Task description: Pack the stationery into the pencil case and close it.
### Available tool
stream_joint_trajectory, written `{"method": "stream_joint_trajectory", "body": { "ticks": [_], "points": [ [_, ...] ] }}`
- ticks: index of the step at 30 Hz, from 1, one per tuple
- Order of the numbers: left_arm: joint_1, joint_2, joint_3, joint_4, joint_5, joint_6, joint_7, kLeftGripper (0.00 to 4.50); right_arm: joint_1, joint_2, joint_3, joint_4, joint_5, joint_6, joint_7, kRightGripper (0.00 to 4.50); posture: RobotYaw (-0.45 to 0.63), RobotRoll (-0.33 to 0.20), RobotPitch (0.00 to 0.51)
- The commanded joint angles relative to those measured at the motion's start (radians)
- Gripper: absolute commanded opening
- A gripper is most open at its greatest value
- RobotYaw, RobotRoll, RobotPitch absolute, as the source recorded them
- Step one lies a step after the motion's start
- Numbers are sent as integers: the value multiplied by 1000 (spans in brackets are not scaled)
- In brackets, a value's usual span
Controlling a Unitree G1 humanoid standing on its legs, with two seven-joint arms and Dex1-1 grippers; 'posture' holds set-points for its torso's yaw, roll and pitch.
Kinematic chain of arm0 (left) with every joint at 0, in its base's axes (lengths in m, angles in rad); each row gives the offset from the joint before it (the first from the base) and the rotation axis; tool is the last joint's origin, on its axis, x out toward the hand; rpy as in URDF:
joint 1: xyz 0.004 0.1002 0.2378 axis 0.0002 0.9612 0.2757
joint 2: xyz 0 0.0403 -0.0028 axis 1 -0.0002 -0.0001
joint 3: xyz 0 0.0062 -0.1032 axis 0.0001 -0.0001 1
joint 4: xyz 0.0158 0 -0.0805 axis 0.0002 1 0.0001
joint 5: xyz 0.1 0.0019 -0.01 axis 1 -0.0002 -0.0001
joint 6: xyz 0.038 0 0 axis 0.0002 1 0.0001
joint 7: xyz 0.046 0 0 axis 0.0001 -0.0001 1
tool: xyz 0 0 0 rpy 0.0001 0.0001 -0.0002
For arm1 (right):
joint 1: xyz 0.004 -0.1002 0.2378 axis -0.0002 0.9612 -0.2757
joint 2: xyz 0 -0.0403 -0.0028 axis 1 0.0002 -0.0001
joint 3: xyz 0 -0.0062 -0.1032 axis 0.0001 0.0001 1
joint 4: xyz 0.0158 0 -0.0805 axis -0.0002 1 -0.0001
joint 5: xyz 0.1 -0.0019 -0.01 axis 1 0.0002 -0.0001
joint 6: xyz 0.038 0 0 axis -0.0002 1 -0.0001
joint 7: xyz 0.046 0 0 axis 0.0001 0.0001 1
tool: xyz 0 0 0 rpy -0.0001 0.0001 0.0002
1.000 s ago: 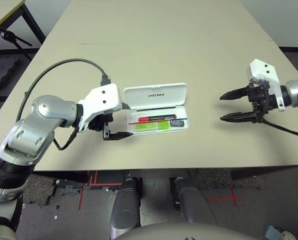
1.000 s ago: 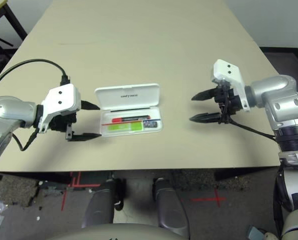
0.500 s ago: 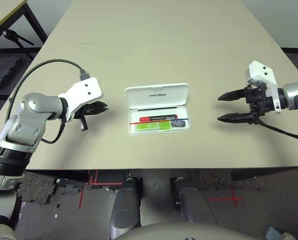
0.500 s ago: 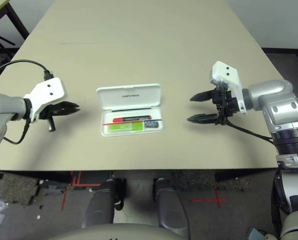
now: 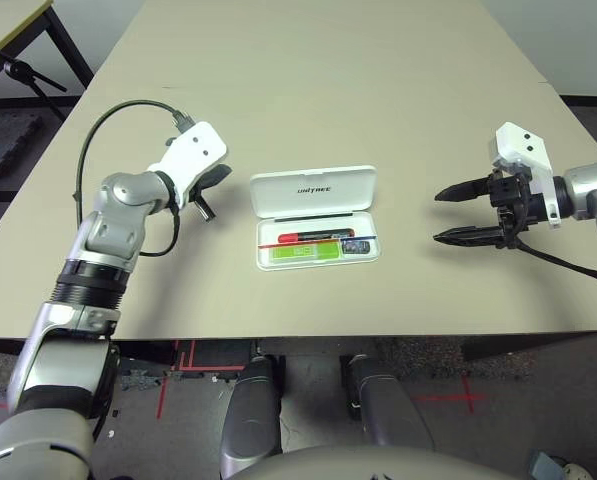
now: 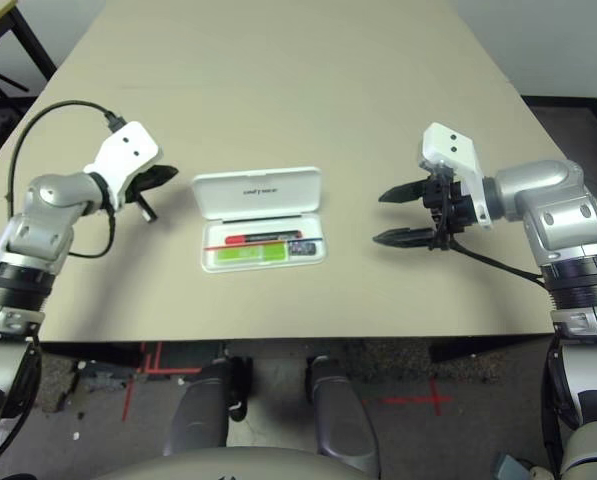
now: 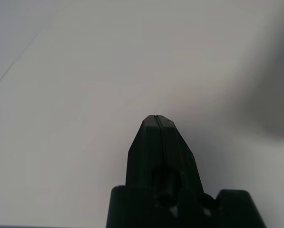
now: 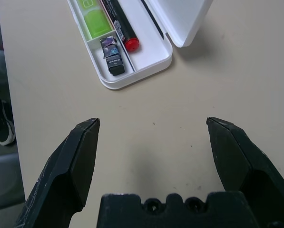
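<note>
Lying lid-up, long axis crosswise, pencil case (image 5: 316, 216) sits nearer clenched, empty left gripper (image 5: 218, 176) than wide-spread right gripper (image 5: 446, 215).

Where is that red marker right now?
The red marker lies inside the open pencil case at the middle of the table, just behind the lime-green highlighter, between the two grippers.

"UNITREE" in small dark caps on raised lid of open white pencil case (image 5: 315, 189).
</note>
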Motion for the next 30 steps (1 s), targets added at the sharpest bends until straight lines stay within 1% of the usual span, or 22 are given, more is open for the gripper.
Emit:
{"method": "stream_joint_trajectory", "body": {
  "ticks": [1,6,10,16,18,22,30],
  "points": [
    [-16,-23,-12,12,-6,-12,-17,39,13,-10,7,-8,-4,-9,4,4500,-29,0,143],
    [-7,-62,-5,-42,-45,4,-58,39,19,-12,6,-15,-5,-8,2,4500,-38,0,145],
    [4,-77,-1,-96,-85,14,-103,39,16,-9,10,-11,-9,-10,-2,4500,-37,0,145],
    [70,-68,3,-255,-222,38,-246,39,11,2,15,-2,-20,-16,-12,4500,-34,0,146],
    [96,-61,-9,-307,-248,59,-279,39,11,7,19,2,-26,-20,-16,4500,-33,0,146],
    [129,-51,-40,-357,-244,81,-305,39,9,12,22,6,-33,-24,-20,4500,-33,0,146],
    [167,-34,-137,-301,-114,-11,-285,39,11,17,22,4,-38,-27,-28,4500,-35,0,148]
  ]
}}
